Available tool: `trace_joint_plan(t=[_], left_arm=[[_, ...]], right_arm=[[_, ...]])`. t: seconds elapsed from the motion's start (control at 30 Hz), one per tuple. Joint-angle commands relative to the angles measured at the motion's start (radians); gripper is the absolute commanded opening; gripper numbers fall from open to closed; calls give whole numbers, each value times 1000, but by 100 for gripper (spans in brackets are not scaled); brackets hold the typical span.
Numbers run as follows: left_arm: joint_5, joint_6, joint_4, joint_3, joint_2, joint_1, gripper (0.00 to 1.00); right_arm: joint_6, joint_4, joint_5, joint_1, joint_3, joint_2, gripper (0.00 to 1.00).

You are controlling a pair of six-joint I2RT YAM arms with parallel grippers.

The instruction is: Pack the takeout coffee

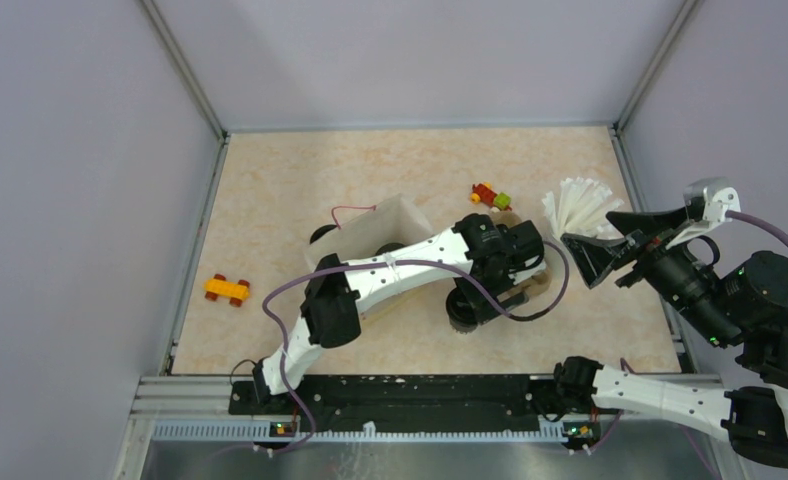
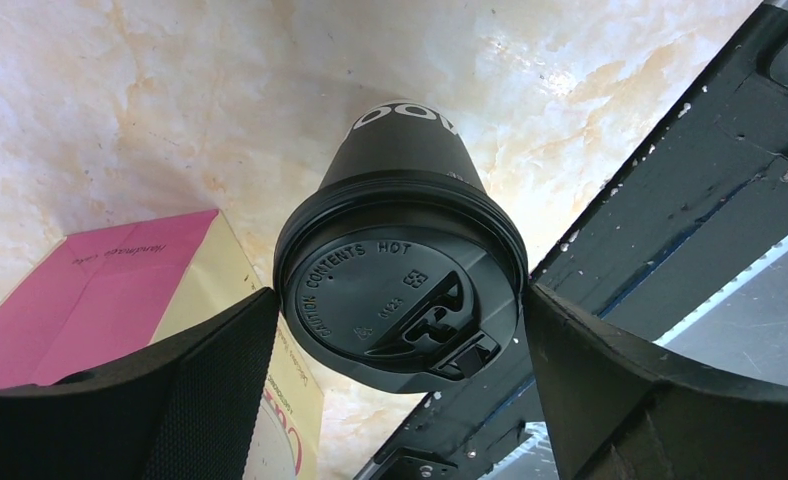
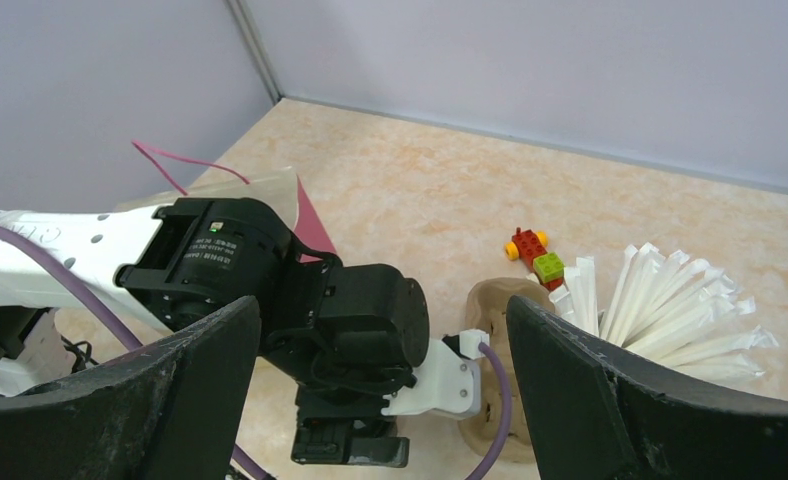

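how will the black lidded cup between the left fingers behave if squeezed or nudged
The black cup tapers to a narrower base under its wide lid, so a sideways nudge would probably tip it, then it may roll. Its wall looks like thin paper, likely to dent under a hard squeeze; the lid rim seems stiffer.

A black cup [image 2: 402,152] stands in the middle of the frame on the pale, marbled tabletop [image 2: 150,100]. Its round black lid [image 2: 370,300] faces us and says CAUTION CONTENTS HOT. White letters show on its side. The two black jaws stand wide, one right by each side of the lid; whether they press it is unclear. A pink and yellow box [image 2: 110,300] sits at lower left. A black rail [image 2: 690,180] crosses the right side.
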Motion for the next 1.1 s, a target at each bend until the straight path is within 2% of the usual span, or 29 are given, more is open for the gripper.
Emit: trace_joint_plan(t=[0.0,0.2,0.53,0.87,1.07], left_arm=[[-5,8,-9,1,-2,-3,92],[-41,-8,-13,26,-23,-3,80],[-95,-64,-1,100,-120,-3,73],[-285,-99,211,74,-353,-3,71],[-412,-46,394,-13,-517,-3,70]], right_arm=[[-8,11,4,-7,6,1,90],[-2,14,0,-6,-1,3,90],[30,50,-30,-7,-35,6,90],[115,78,-96,-7,-102,-18,90],[142,140,-196,-7,-153,-37,89]])
